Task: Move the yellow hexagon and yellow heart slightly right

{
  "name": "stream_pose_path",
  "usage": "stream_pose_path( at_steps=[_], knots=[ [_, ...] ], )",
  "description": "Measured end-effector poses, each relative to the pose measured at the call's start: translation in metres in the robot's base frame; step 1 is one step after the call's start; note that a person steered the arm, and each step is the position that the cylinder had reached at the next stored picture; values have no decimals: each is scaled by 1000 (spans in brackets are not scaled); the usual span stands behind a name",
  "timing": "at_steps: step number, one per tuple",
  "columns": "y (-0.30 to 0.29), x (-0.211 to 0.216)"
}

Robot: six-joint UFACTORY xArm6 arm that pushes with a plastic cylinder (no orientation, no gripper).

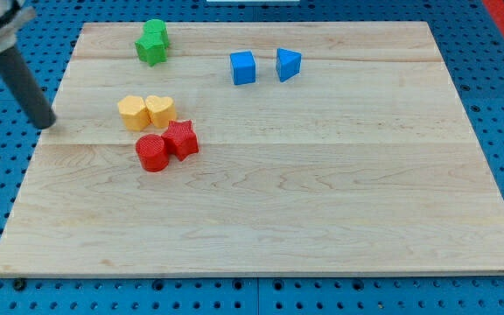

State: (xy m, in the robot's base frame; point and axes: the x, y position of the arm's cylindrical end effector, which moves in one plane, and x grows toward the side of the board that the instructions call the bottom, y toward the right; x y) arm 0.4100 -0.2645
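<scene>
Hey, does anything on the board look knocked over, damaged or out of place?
Nothing stands out. All blocks sit flat on the wooden board; the yellow hexagon and yellow heart touch, and my tip is moving at the board's left edge.

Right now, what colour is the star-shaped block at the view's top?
Green. The green star sits near the board's top edge in the camera view, the only view.

Pale smooth wooden board (322, 192); matt plastic-looking yellow hexagon (132, 112).
</scene>
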Motion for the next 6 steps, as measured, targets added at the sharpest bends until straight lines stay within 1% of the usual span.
stream_pose_path(
  at_steps=[1,2,3,5,6],
  knots=[
    [68,-13],
    [141,-14],
    [195,-14],
    [273,-10],
    [304,2]
  ],
)
